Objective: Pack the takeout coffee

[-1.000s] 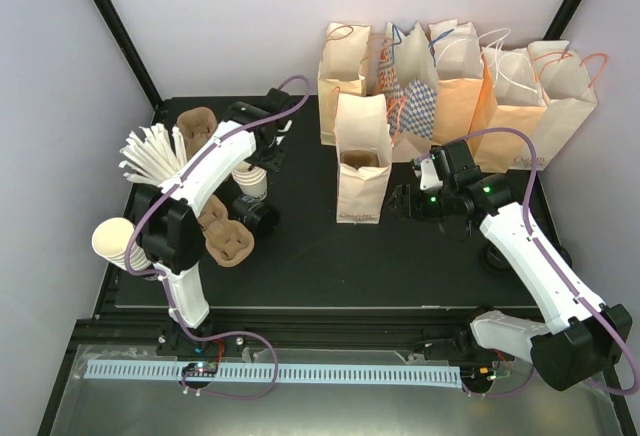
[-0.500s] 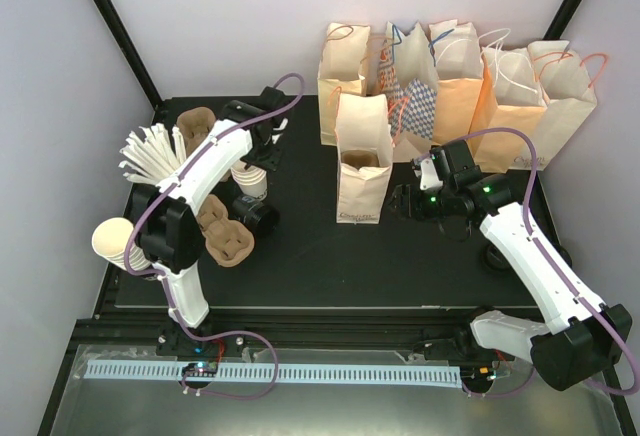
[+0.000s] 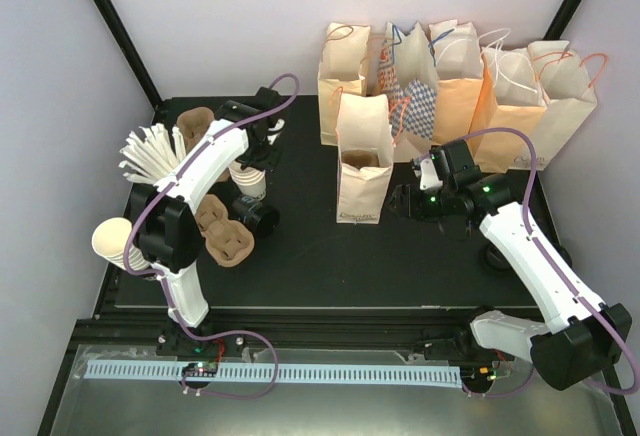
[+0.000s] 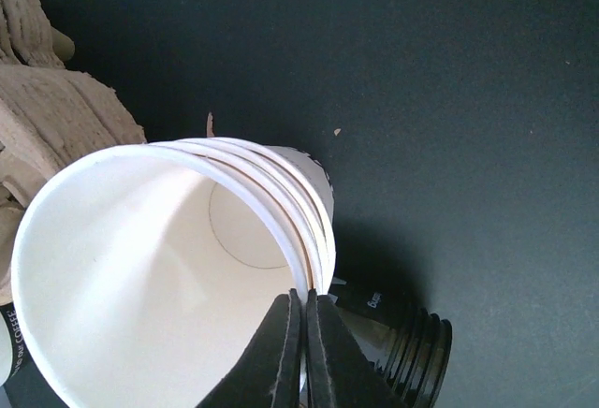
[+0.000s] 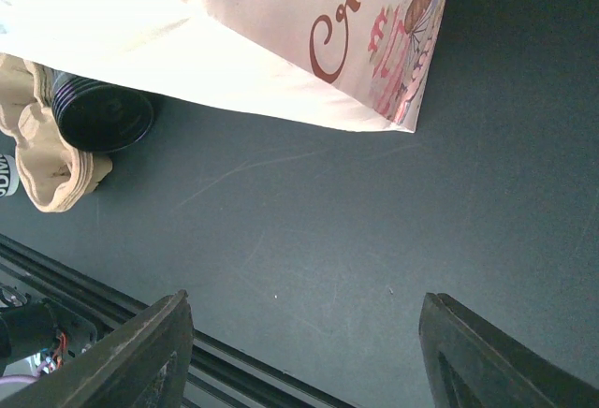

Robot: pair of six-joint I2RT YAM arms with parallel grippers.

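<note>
The takeout coffee cup (image 4: 140, 268) is a white printed paper cup, open-topped with no lid on it, topmost of a nested stack (image 3: 248, 180) at the left of the black mat. My left gripper (image 4: 304, 300) (image 3: 251, 160) is shut on its rim, one finger inside and one outside. A stack of black lids (image 4: 404, 344) (image 3: 259, 215) lies on its side right beside the cups. My right gripper (image 5: 304, 352) (image 3: 401, 200) hangs open over bare mat, just right of an open paper bag (image 3: 362, 166) (image 5: 309, 34).
Brown pulp carriers (image 3: 225, 238) (image 4: 56, 127) lie left of the cups, another (image 3: 195, 126) farther back. Plain cream cups (image 3: 115, 241) and white sticks (image 3: 150, 154) sit at the left edge. A row of paper bags (image 3: 470, 86) lines the back.
My left gripper has closed onto the rim of the top cup and shifted slightly to the left. The right arm has not moved.
</note>
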